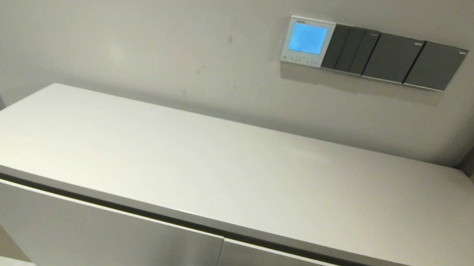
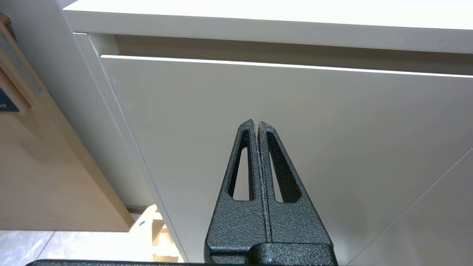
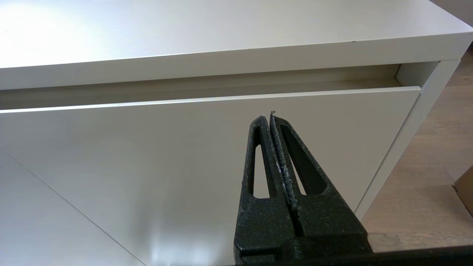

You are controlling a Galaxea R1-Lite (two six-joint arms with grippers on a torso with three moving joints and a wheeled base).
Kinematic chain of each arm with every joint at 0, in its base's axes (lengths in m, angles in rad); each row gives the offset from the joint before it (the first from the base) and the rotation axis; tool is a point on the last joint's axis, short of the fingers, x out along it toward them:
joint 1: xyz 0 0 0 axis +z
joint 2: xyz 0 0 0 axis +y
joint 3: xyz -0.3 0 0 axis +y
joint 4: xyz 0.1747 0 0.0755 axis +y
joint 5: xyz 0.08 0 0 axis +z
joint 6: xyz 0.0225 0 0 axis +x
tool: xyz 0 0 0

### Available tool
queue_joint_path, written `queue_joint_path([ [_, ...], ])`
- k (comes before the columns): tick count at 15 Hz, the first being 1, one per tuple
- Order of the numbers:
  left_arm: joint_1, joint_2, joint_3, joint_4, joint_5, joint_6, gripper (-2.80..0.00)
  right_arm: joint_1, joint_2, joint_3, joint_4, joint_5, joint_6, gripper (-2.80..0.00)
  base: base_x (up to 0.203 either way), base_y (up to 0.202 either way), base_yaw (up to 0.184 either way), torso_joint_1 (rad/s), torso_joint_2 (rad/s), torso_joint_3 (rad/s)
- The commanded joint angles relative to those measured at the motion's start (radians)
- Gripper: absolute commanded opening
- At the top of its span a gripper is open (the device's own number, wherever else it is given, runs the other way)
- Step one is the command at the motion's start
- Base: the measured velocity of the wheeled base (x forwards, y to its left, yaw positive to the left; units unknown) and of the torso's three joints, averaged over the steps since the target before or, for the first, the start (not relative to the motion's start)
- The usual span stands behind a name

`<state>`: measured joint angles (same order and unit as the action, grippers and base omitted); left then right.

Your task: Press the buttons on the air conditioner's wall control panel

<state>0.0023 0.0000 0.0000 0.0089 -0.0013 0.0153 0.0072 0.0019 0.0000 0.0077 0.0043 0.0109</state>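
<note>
One small white square wall control panel (image 1: 308, 42), screen glowing blue, is sitting fixed above the white table (image 1: 231, 170); its tiny pale grey buttons (image 1: 300, 59) are likely needing light fingertip pressing. Left end effector (image 2: 257, 122) and right end effector (image 3: 269, 117) are waiting low before the table's doors, both closed, empty.

The small white square wall control panel (image 1: 308, 42) is mounted on the wall (image 1: 139, 32) above and behind the long white cabinet (image 1: 230, 175). The row of tiny pale grey buttons (image 1: 300, 59) runs along the panel's bottom edge, below its rectangular screen (image 1: 308, 38). Three dark grey rectangular switch plates (image 1: 393, 59) adjoin the panel on its right in one horizontal line. Two flat cabinet doors (image 1: 105, 245) sit side by side below the cabinet top. The black left gripper (image 2: 257, 123) is positioned in front of the left door (image 2: 277, 129), below the top edge. The black right gripper (image 3: 269, 117) is positioned in front of the right door (image 3: 166, 147), near that door's outer end.
</note>
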Motion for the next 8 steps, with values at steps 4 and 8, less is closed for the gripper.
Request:
queue_joint_path([
  [4,0.001,0.001,0.000,0.000,0.000,0.000,-2.80,0.000,0.004,0.002,0.000,0.000,0.004,-2.80,0.000,0.000,0.000,0.000,0.00,0.000],
  [8,0.001,0.001,0.000,0.000,0.000,0.000,-2.80,-0.001,0.004,0.002,0.000,-0.001,0.004,-2.80,0.000,0.000,0.000,0.000,0.00,0.000],
])
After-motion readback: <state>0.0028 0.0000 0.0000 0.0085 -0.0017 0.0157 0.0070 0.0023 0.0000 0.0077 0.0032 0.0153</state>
